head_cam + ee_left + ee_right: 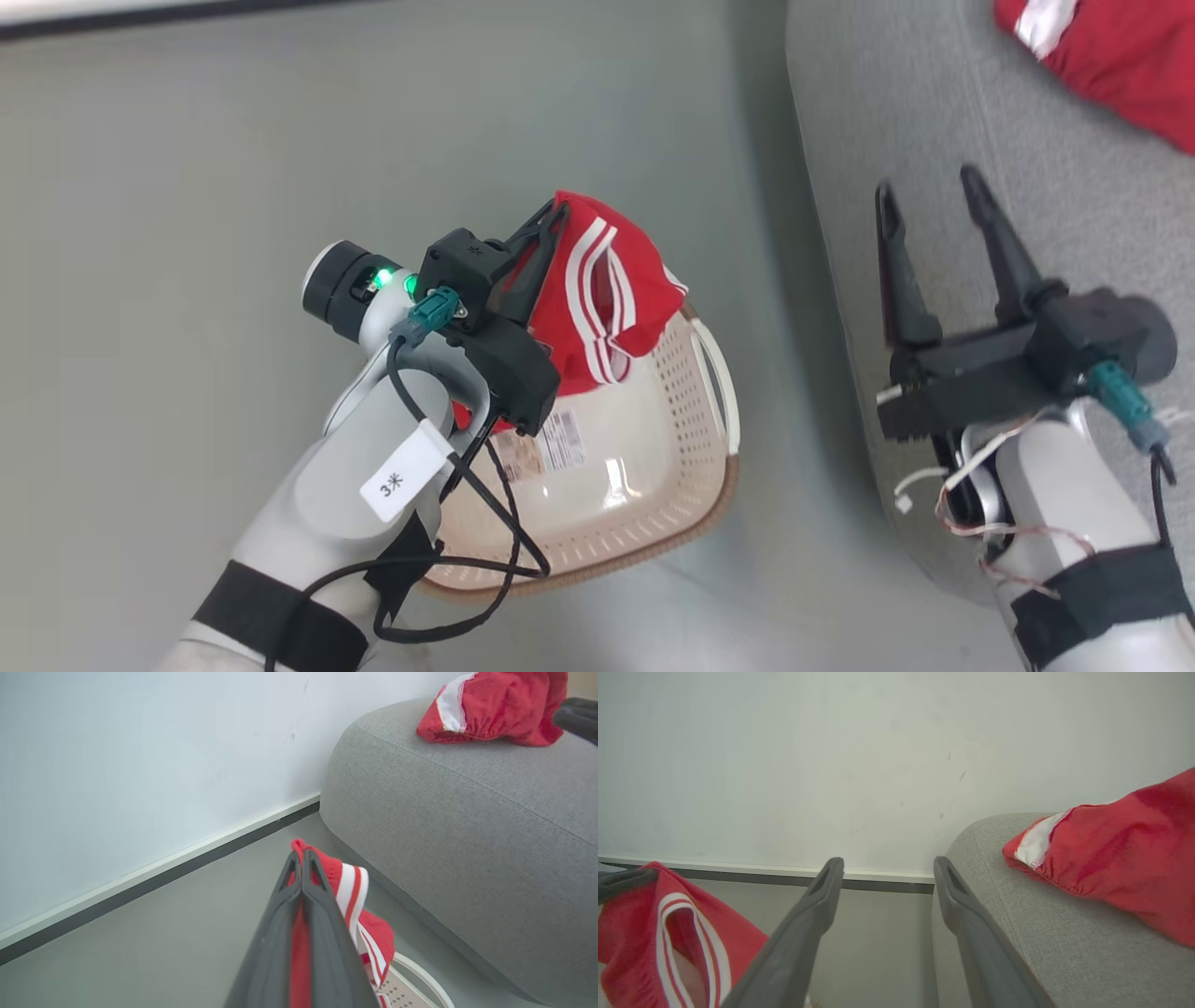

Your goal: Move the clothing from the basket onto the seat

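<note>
We record our left pincer [558, 213], fingers clamped together on a red garment with white stripes [611, 299] that hangs over the far end of the cream basket [653, 546]. The basket stands on the grey floor [187, 187] beside the grey seat [887, 112]. We record our right pincer [929, 191], fingers spread apart and holding nothing, over the seat's near edge; a second red garment [1120, 65] with white trim lies on the seat at the upper right.

The head view looks steeply down from high above the floor [187, 187] beside the seat [943, 140]. Both wrist views sit low and close at the seat's corner, facing the wall [140, 765]; they share that corner and the red garment [1120, 858] on the seat.
</note>
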